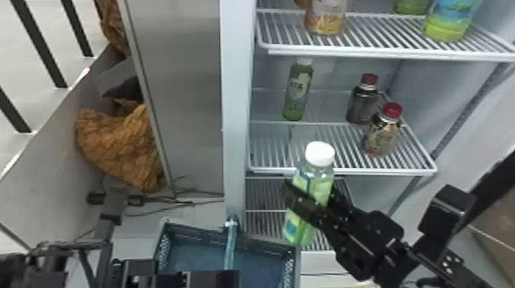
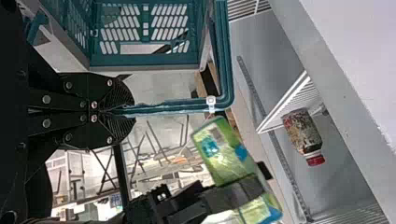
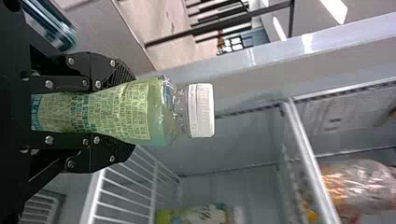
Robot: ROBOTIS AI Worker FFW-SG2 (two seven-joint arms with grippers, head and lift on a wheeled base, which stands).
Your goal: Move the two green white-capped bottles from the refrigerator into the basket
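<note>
Right claw (image 3: 125,113) clasps a green bottle (image 3: 147,112), fingers parted by its width. Bottle leans slightly, cap up; basket (image 1: 197,233) lies below, toward robot's left, so next carry likely left and down. Right arm slants in from the right. Left claw (image 2: 133,112) pinches basket handle (image 2: 173,106), fingers nearly together. Second bottle (image 1: 298,90) stands on shelf (image 1: 345,171).
</note>
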